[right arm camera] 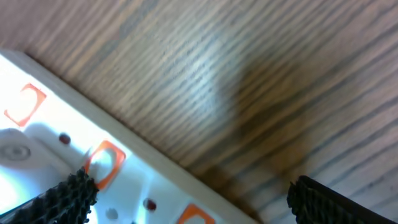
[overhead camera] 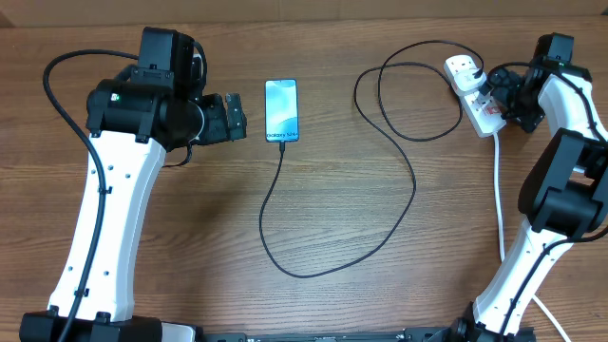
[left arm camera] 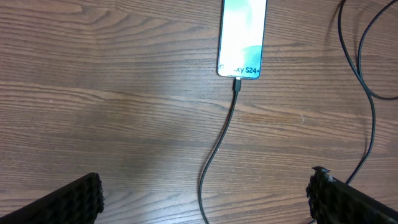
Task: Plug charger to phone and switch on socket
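Overhead, phone [overhead camera: 281,110]: lay flat, screen up and lit, on the table [overhead camera: 199,247], left of centre toward the far side.
Overhead, charger [overhead camera: 264,223]: ran from the phone's near edge, swung near and right in a wide loop, then went far to the socket [overhead camera: 463,71].
Overhead, socket: white strip at far right, set at a slant.
Overhead, left gripper [overhead camera: 233,118]: just left of the phone, apart from it.
Overhead, right gripper [overhead camera: 489,95]: over the socket; contact could not be told.
Left wrist, jaws: spread wide at both lower corners, holding nothing.
Left wrist, charger tip: met the phone's near edge, in line with it.
Right wrist, jaws: spread wide, empty; the one at left overlapped the socket's face.
Right wrist, socket: lower left, orange-red marks on white; bare wood elsewhere.
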